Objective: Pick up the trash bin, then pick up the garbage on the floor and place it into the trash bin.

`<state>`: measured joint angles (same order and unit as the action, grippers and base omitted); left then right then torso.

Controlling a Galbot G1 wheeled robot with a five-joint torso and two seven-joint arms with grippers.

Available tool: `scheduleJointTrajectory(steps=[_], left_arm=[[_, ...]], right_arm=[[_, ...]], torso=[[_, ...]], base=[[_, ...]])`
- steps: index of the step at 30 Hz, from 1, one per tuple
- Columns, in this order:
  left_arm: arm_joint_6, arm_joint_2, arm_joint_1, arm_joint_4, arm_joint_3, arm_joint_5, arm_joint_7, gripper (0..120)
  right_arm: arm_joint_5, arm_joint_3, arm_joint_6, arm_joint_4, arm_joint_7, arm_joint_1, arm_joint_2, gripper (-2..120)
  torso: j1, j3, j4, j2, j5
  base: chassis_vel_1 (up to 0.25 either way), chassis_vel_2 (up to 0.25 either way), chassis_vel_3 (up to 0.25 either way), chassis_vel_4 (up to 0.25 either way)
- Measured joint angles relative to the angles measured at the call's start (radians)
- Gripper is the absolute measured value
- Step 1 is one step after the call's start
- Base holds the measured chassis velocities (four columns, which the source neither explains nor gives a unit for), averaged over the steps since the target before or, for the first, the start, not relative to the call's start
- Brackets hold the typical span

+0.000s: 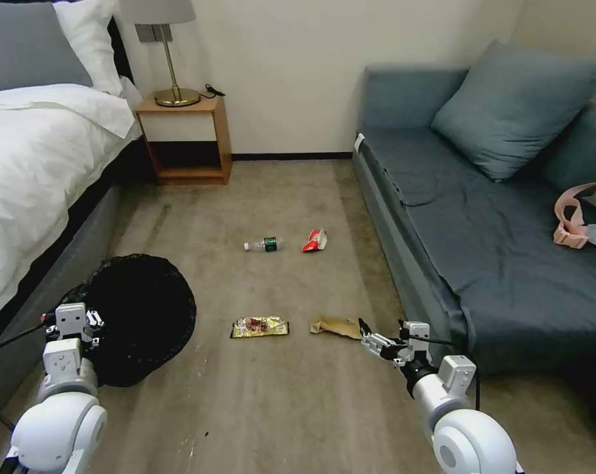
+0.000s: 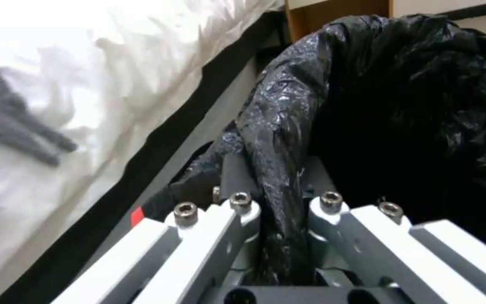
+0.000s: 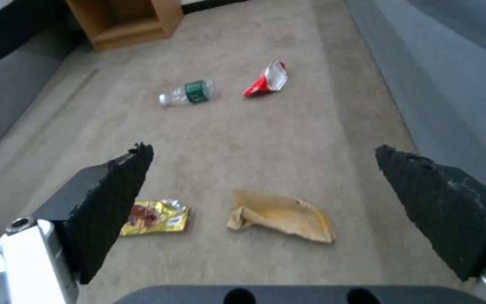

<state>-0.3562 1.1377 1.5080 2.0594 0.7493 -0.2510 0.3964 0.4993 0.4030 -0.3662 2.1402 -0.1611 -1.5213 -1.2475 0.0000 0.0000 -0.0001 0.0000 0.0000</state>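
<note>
A: How is the trash bin (image 1: 140,316) held?

B: Its bag-lined rim is pinched between the fingers of the left gripper (image 2: 279,198), seen closed on the crinkly black plastic in the left wrist view. The bin is carried tilted beside the bed (image 1: 41,171), on the floor's bed side.

A: And the right gripper (image 3: 263,169)?

B: Its fingers are spread wide and nothing is held. It is poised over the crumpled brown paper bag (image 1: 337,326), which lies on the carpet floor (image 1: 278,408) near the sofa (image 1: 482,263) edge. The gold snack packet (image 1: 259,326) lies just beside it, toward the bed.

A: Which step is judged to be in hand?

B: Picking the paper bag, most likely; all four items are still on the floor. The clear bottle (image 1: 264,244) and red snack wrapper (image 1: 316,240) lie farther off, toward the nightstand (image 1: 186,138).

A: How should it be done well?

B: The bag should be centred between the fingers before descent. A raised crumple should be straddled, since the flat part would be hard to catch. The fingers should be brought down to the carpet, then closed. The bin's mouth should be kept facing up and its rim grip left undisturbed.
</note>
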Motion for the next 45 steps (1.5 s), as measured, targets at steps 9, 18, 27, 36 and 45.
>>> scheduleJointTrajectory(steps=[9,18,27,36,45], left_arm=[[0.000,-0.003,-0.014,-0.008,-0.008,0.002,0.000,4],[-0.004,-0.003,-0.027,-0.017,-0.024,0.007,0.002,4],[-0.004,0.001,-0.032,-0.030,-0.032,0.010,0.003,4],[0.001,0.000,-0.034,-0.038,-0.026,0.008,0.003,4],[0.007,0.002,-0.034,-0.046,-0.026,0.006,0.003,4]], right_arm=[[0.001,-0.006,-0.001,-0.014,0.000,0.013,0.001,100],[0.002,-0.014,-0.003,-0.027,0.000,0.028,0.005,100],[0.001,-0.025,-0.004,-0.046,0.000,0.035,0.002,100],[-0.004,-0.034,-0.002,-0.057,0.001,0.043,-0.004,100],[-0.012,-0.041,0.003,-0.062,0.017,0.042,-0.004,100]], torso=[[0.000,0.000,0.0001,0.000,0.0000],[0.000,0.000,0.0000,0.000,0.0000],[0.000,0.000,0.0001,0.000,0.0000],[0.000,0.000,0.0001,0.000,0.0000],[0.000,0.000,0.0001,0.000,0.0000]], base=[[-0.099,0.109,0.098,-0.105],[-0.114,0.106,0.107,-0.110],[-0.102,0.101,0.108,-0.102],[-0.114,0.108,0.103,-0.111],[-0.106,0.099,0.097,-0.091]])
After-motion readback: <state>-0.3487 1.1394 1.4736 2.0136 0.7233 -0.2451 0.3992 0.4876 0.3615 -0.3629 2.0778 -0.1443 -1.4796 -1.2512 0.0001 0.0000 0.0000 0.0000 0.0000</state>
